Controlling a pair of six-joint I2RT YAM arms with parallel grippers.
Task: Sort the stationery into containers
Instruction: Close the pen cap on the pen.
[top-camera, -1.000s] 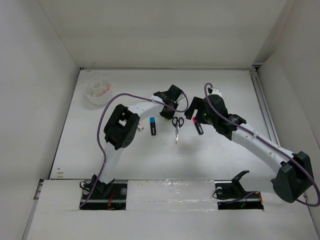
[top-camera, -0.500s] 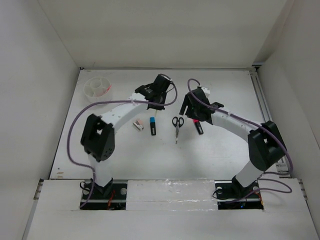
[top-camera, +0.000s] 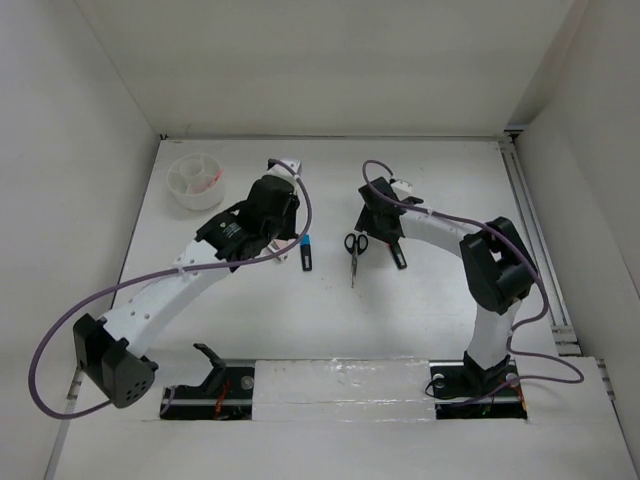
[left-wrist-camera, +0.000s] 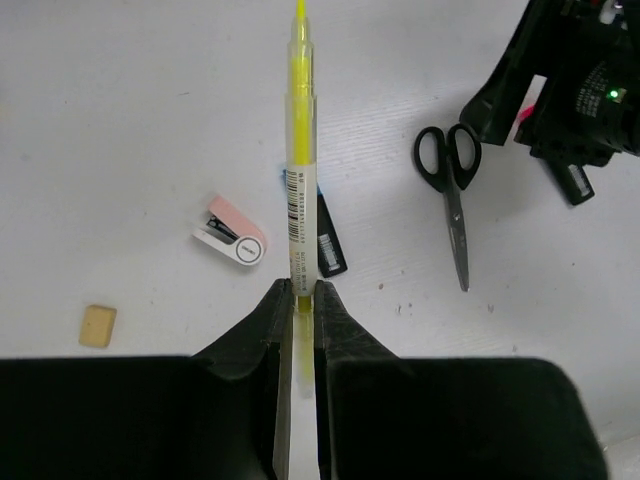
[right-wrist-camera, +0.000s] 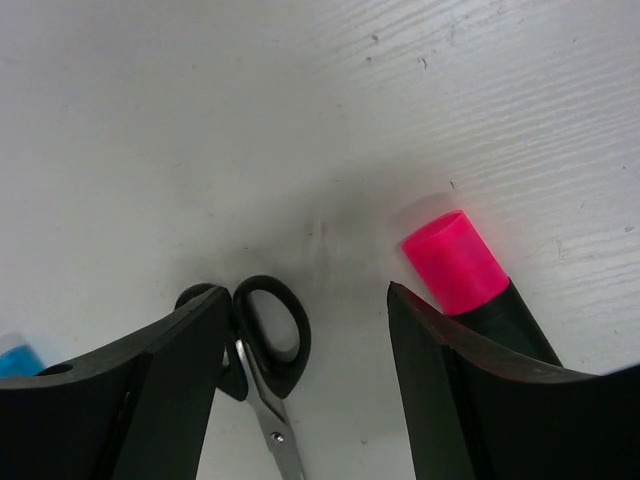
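My left gripper (left-wrist-camera: 300, 290) is shut on the thin pale-yellow stick (left-wrist-camera: 299, 150), which points away from me above the table. Under it lie the blue-capped black marker (top-camera: 306, 250), the white-pink piece (left-wrist-camera: 232, 232) and the tan eraser (left-wrist-camera: 98, 326). My right gripper (right-wrist-camera: 308, 295) is open and low over the table, with the black-handled scissors (right-wrist-camera: 268, 340) by its left finger and the pink-capped marker (right-wrist-camera: 455, 262) by its right finger. The scissors (top-camera: 352, 248) lie mid-table. The round white cup (top-camera: 175, 190) stands at the back left with something pink in it.
White walls close in the table on the left, back and right. A rail runs along the right edge (top-camera: 530, 230). The left arm's purple cable (top-camera: 60, 330) loops out over the near left side.
My left gripper has swung from the back middle toward the left and nearer, still holding the yellow stick. My right gripper has shifted slightly left, between the scissors and the pink-capped marker.
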